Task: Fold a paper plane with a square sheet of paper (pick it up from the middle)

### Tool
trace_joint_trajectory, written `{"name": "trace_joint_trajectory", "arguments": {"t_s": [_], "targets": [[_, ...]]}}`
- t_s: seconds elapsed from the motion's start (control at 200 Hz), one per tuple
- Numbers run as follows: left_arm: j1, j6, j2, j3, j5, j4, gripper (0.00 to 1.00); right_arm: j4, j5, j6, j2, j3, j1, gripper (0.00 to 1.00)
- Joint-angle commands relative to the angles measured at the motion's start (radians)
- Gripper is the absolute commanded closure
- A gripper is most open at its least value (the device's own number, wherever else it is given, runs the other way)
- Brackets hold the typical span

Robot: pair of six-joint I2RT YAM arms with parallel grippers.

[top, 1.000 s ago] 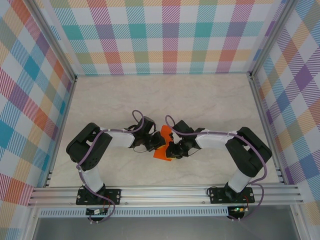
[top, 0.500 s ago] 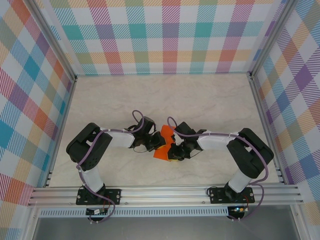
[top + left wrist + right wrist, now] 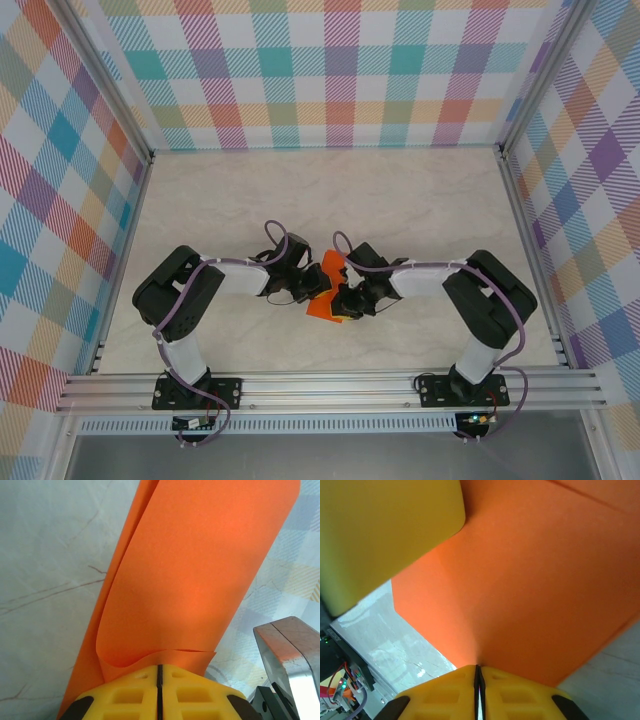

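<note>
square sheet of paper (image 3: 322,308) | middle covered from above | top edge cut off at left wrist

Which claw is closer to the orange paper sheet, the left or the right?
Neither: left claw clamps the paper from its left side, right claw only touches it from its right.

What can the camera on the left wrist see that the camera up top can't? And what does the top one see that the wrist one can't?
Left wrist view: close up, the orange paper is doubled into curved layers, its edge pinched between shut yellow fingers.
Top view: both arms reach to the middle, where the left gripper and right gripper meet at the paper, with the whole marble table and checked walls around them.
Both: the orange paper, the left gripper holding it, and the marble table.
</note>
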Motion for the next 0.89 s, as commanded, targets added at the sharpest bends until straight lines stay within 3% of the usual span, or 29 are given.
{"name": "trace_joint_trajectory", "arguments": {"t_s": [0.0,0.56,0.76,0.89], "targets": [[-0.017,0.007,0.055,-0.041,-0.063,-0.084,0.91,-0.009,0.008,0.024,0.002,-0.074,0.008,0.88],[-0.017,0.002,0.058,-0.042,-0.068,-0.08,0.91,-0.015,-0.01,0.036,-0.101,-0.158,0.008,0.87],[-0.017,0.002,0.059,-0.035,-0.062,-0.079,0.91,-0.043,0.009,0.024,-0.177,-0.061,0.008,0.86],[-0.017,0.001,0.058,-0.035,-0.063,-0.081,0.91,-0.026,0.013,0.023,-0.123,0.009,0.006,0.86]]}}
